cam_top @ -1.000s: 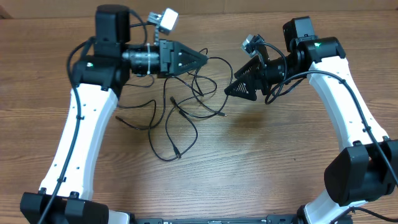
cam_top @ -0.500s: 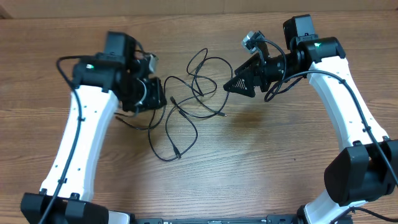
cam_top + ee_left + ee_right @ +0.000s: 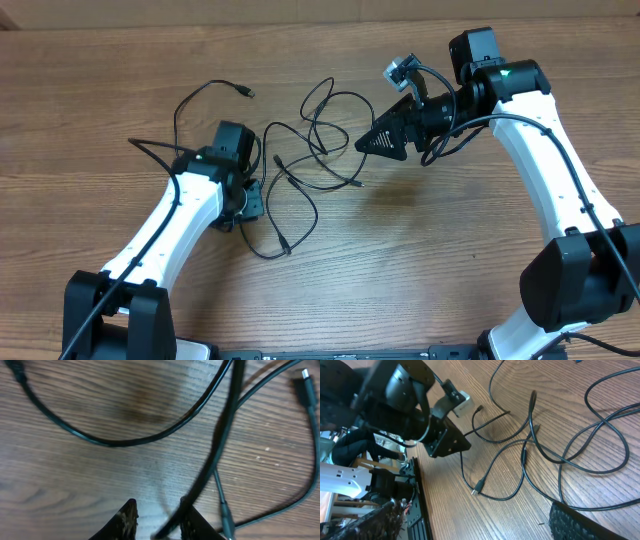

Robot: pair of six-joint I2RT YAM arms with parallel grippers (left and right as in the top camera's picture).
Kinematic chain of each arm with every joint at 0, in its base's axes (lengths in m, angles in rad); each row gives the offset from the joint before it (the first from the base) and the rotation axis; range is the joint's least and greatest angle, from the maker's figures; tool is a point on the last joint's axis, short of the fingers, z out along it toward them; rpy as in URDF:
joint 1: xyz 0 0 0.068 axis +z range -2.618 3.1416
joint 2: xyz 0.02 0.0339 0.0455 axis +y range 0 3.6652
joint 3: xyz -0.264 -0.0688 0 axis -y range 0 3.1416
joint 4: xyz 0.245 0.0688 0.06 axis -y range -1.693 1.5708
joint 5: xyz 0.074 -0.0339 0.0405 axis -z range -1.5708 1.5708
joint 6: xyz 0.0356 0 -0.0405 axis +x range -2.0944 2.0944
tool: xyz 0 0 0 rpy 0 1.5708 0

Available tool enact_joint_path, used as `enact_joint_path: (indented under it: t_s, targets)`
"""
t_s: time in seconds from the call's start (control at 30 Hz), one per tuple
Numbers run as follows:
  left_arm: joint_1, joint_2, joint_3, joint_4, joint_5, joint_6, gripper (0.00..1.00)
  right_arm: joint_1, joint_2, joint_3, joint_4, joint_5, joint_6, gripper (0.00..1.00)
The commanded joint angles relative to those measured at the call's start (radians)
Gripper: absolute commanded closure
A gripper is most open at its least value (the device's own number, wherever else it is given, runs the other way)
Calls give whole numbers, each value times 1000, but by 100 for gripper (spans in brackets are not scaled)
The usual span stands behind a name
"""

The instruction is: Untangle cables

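Note:
Several thin black cables (image 3: 322,130) lie looped over one another mid-table. One strand (image 3: 190,105) arcs to the far left and ends in a plug (image 3: 247,93). My left gripper (image 3: 247,205) points down at the tangle's left edge. In the left wrist view the left gripper (image 3: 160,521) has its jaws apart, with wood showing between them. A blurred cable (image 3: 220,445) runs through the gap along the right finger (image 3: 195,522). My right gripper (image 3: 365,143) hovers at the tangle's right side. It (image 3: 475,527) stands wide open and empty, with cable loops (image 3: 540,450) ahead of it.
The table (image 3: 430,250) is bare wood. The left arm (image 3: 170,235) slants from the near left edge toward the cables, and the right arm (image 3: 560,170) runs along the right side. A light-tipped plug (image 3: 304,372) lies right of the left gripper.
The left arm swung from the far side back toward me, and its gripper now points down beside the tangle. A cable strand at the far left now shows. The right gripper edged slightly left.

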Motion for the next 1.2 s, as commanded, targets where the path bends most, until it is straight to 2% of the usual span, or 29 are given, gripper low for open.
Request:
enact_joint_path:
  t_s: [0.0, 0.2, 0.3, 0.43, 0.5, 0.6, 0.7, 0.8, 0.93, 1.17]
  targets:
    - [0, -13, -32, 51, 1, 34, 96, 5, -5, -4, 5, -24, 1, 9]
    - [1, -13, -15, 120, 29, 32, 96, 5, -5, -4, 2, -26, 0, 9]
    - [12, -13, 79, 106, 92, 69, 96, 5, -5, -4, 5, -15, 0, 9]
    - [40, -13, 278, 32, 182, 157, 96, 6, -5, -4, 1, -25, 0, 0]
    - [47, -13, 395, -29, 229, 193, 96, 13, -6, -4, -3, -36, -18, 0]
    - [44, -13, 577, -165, 293, 239, 96, 33, -5, -4, -5, -53, -144, 0]
    - [18, -13, 752, -365, 328, 304, 95, 55, -5, -4, 24, -53, -263, 0]
    - [-24, -13, 895, -566, 319, 360, 94, 71, -5, -4, 127, -53, -270, 0]
    - [-97, -13, 1020, -751, 307, 364, 92, 82, -5, -4, 271, -58, -270, 0]
    - [-251, -22, 1082, -792, 249, 399, 91, 111, -5, -4, 368, -94, -270, 0]
